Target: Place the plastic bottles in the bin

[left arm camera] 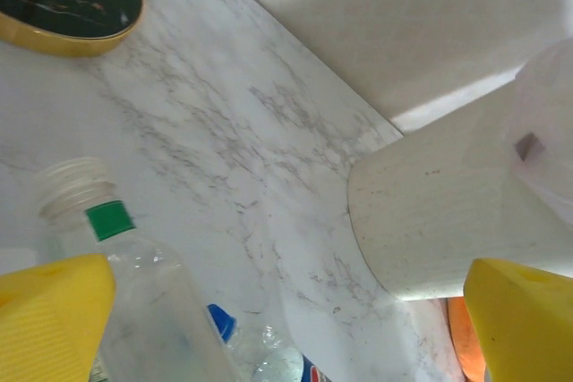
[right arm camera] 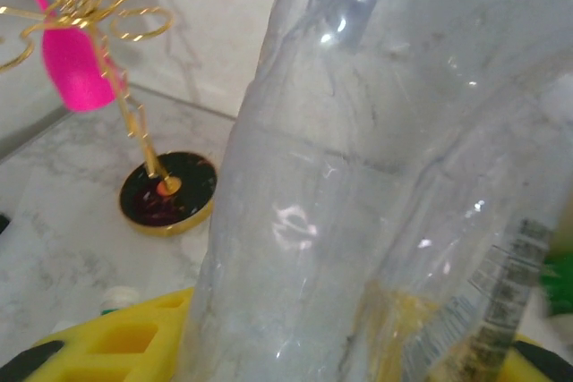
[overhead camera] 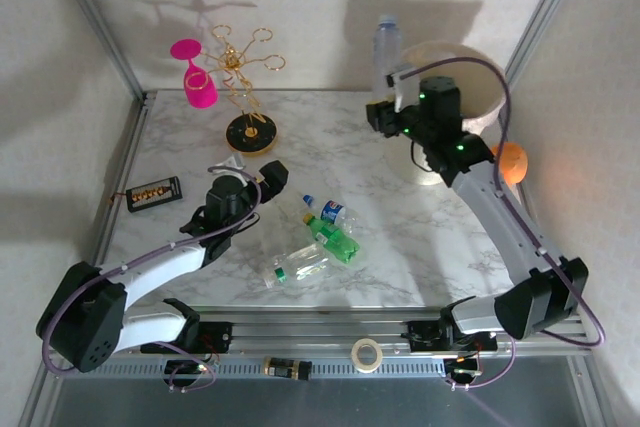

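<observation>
The right gripper is clamping the lower part of a held bottle, its jaws pressed against the clear sides. That bottle is standing upright, cap up, raised above the bench and showing just at the left edge of the bin in the top view. In the right wrist view the held bottle is spanning most of the frame, with a yellow finger showing low on the left.

The left gripper is hanging low over the middle of the bench with its jaws wide apart and nothing between them. Three more bottles are lying on their sides just to its right: a blue-cap bottle, a green bottle touching it, and a clear bottle nearest the arms' bases. In the left wrist view the clear bottle is lying near the left finger, and the bin is standing beyond it, across bare bench.

The bin is sitting at the far right corner, with an orange figure just beside it.
</observation>
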Available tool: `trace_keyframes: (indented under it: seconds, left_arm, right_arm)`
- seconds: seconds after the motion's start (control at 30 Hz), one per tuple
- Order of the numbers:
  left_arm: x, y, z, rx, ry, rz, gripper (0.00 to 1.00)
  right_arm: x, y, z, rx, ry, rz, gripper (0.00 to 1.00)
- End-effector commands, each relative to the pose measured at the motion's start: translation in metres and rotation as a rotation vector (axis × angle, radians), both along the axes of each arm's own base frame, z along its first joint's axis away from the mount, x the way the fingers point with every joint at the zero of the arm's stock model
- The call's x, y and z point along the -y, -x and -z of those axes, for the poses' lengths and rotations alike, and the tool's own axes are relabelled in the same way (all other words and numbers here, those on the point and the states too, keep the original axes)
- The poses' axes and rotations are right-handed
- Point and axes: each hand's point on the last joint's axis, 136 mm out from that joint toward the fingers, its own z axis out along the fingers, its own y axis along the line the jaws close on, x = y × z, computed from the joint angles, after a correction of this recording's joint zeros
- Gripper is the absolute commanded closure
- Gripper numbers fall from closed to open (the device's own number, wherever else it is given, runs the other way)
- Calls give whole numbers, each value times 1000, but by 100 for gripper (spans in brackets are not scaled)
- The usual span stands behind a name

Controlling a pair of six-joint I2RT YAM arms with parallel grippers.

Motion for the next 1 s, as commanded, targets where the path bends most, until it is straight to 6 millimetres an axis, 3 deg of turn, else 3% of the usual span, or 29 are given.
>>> trace_keyframes:
  seconds: [0.0, 0.23, 0.57, 0.7, 0.83, 0.97]
  left_arm:
    - [5, -5, -13, 41, -42, 4, 0]
    - [5, -3, -14, 44, -60, -2, 0]
    - [-6, 4, -12, 41, -82, -32, 0]
    - [-6, 5, -12, 41, -82, -33, 0]
    - [-7, 5, -12, 40, -85, -35, 0]
    - [-9, 6, -11, 40, -89, -43, 0]
  right_arm:
    - [28, 4, -18, 3, -53, 66, 65]
    - [83, -1, -24, 14, -60, 224, 64]
    - [127, -25, 11, -74, -90, 354, 63]
    - [135, -37, 24, -105, -110, 365, 60]
    - [134, -43, 30, -118, -121, 365, 51]
    - [139, -45, 28, -100, -124, 394, 21]
